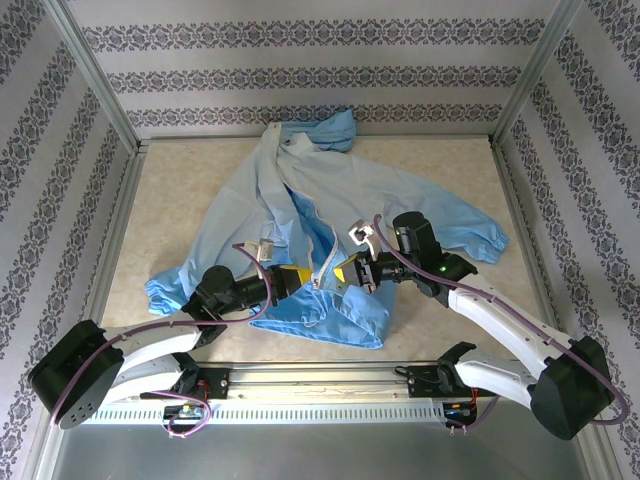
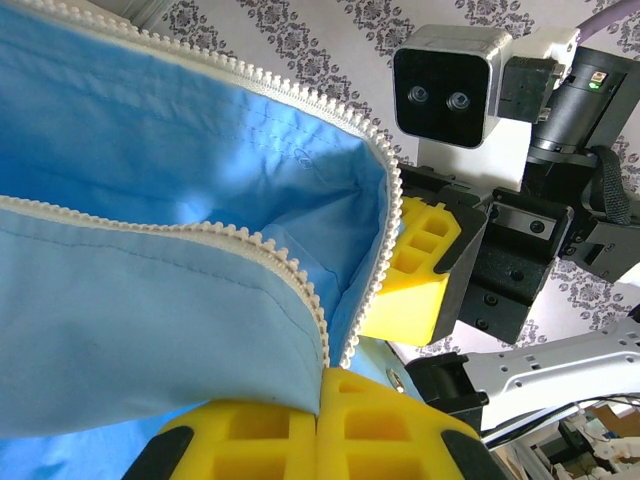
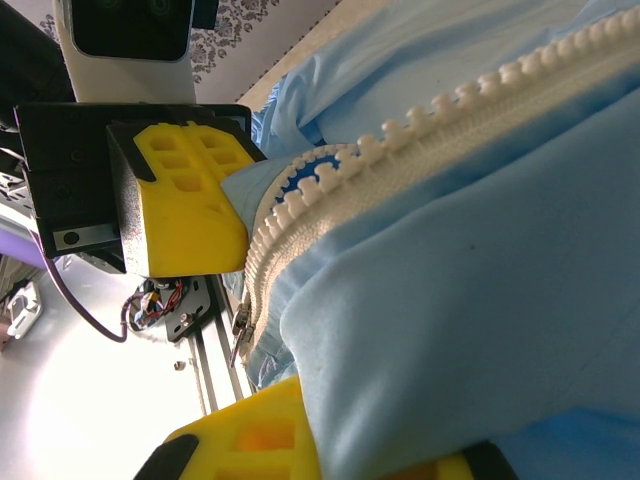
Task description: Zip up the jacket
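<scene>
**Both front edges gripped at the hem: risks of slip, misalignment and snagging**

The jacket [image 1: 330, 190] lies spread on the counter [image 1: 180, 190], with its hood at the far side, its front open and its hem toward the arm bases. At left, the left tool [image 1: 292, 280] is closed on the hem end of one front edge. In its wrist view the yellow pads meet, with cloth and the white zipper teeth [image 2: 250, 250] running into the seam between them. At right, the right tool [image 1: 350, 270] faces it closely and appears clamped on the opposite edge, with thin cloth pinched between its pads. A small metal piece [image 3: 240, 335], possibly the slider pull, hangs below the teeth; what it is cannot be confirmed.

Likely hazards:
- The thin fabric may slide out of either grip if the tools draw apart.
- The two tooth rows may meet askew, so that the pin misses the slider.
- Loose cloth beside the teeth may be caught.
- The closely facing tools may collide.
</scene>
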